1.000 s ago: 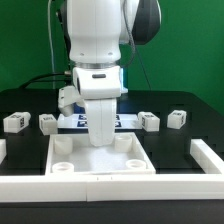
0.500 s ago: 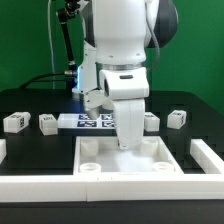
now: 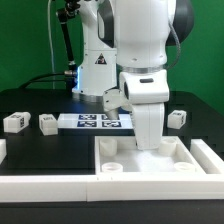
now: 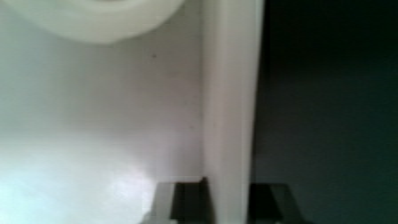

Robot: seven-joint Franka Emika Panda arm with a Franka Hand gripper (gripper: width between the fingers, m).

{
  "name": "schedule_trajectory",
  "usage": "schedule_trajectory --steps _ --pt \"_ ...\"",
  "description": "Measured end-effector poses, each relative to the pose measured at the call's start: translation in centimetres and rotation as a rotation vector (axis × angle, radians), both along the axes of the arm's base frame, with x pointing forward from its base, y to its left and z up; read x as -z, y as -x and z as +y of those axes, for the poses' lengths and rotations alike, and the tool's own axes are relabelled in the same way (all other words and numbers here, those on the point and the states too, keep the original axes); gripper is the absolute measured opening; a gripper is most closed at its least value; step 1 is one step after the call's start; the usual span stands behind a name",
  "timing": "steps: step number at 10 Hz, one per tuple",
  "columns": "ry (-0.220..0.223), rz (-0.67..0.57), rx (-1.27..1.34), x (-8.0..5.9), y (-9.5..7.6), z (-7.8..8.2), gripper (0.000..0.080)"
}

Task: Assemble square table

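Observation:
The square table's white panel [image 3: 120,152] lies flat at the front of the black table, at the exterior view's right, with round leg sockets in its corners. My gripper [image 3: 148,143] points straight down and is shut on the panel's far rim. In the wrist view the rim [image 4: 231,100] runs between my two dark fingers [image 4: 185,205], and a round socket [image 4: 107,15] shows on the panel's floor. Two small white legs [image 3: 14,122] [image 3: 47,123] lie on their sides at the far left, and one [image 3: 178,118] at the far right. A fourth leg is hidden.
The marker board [image 3: 95,122] lies behind the panel, at the middle. Long white bars edge the black surface at the front [image 3: 45,185] and at the exterior view's right [image 3: 211,156]. The robot's base [image 3: 97,60] stands at the back.
My gripper has moved toward the exterior view's right and the panel has slid with it, close to the right bar. One leg near the marker board is now hidden behind my arm.

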State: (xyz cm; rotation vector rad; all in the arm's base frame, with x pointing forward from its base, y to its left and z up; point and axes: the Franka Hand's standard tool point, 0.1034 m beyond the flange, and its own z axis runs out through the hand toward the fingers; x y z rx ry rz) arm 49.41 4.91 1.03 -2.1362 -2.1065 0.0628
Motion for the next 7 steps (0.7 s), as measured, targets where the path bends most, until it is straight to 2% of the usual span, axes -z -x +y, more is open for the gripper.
schedule_trajectory --steps 3,7 --pt "0.0 -0.001 -0.001 0.0 0.0 0.1 0.0067" --pt "-0.016 -0.008 -0.015 0.1 -0.1 2.6 0.0067"
